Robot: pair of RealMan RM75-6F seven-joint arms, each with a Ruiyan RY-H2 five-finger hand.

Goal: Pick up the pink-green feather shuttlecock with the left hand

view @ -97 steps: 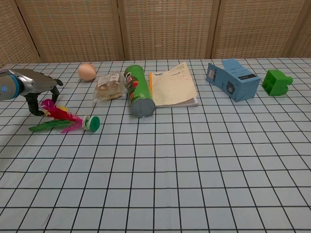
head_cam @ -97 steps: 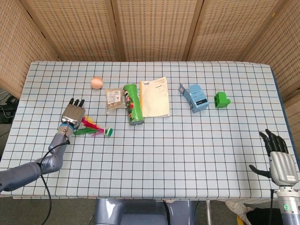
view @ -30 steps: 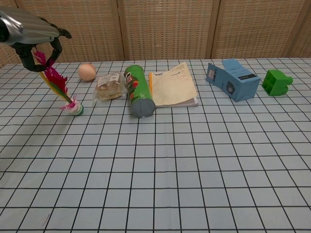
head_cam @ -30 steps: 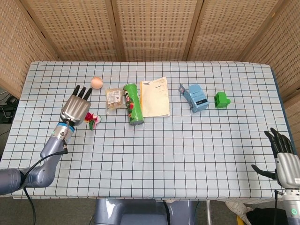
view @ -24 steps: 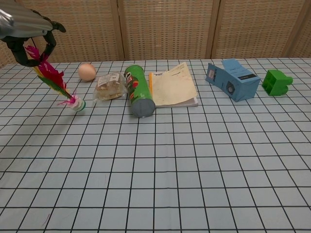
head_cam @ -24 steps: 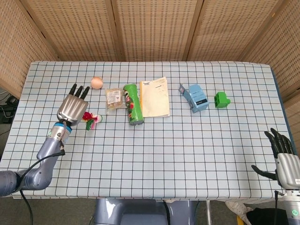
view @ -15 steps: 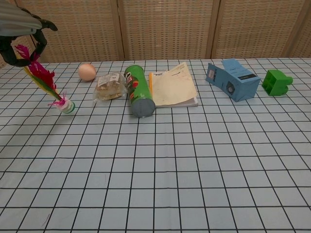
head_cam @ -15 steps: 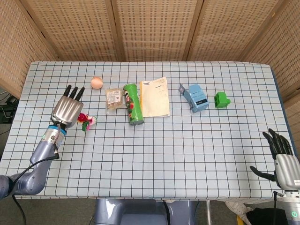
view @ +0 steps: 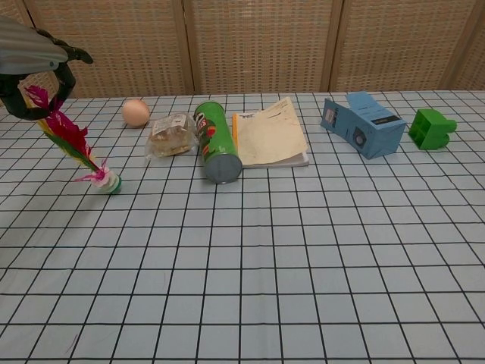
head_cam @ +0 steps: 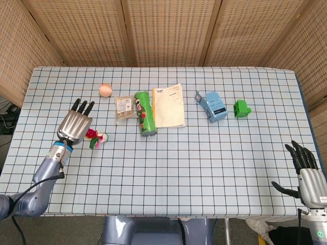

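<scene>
Head view: left hand [head_cam: 74, 125] at left of frame, fingers closed over shuttlecock [head_cam: 95, 138], pink-green feathers poking out beside it. Chest view, upper left: feather tips pinched, shuttlecock held tilted, green-white base lowest, resting on table [view: 303, 250].

Looks like a robot test lab, staged rather than lived in. Woven wicker screens [head_cam: 168, 30] closing off the far side as a plain backdrop. A counter [head_cam: 214, 168] under a blue-white grid cloth, with unrelated items laid out apart along the far half: ball [head_cam: 105, 90], snack bag [head_cam: 123, 108], chip can [head_cam: 145, 113], booklet [head_cam: 169, 105], blue box [head_cam: 212, 106], green block [head_cam: 241, 108]. Cables [head_cam: 6, 120] trailing at the left edge; a metal stand [head_cam: 153, 232] under the near edge.
</scene>
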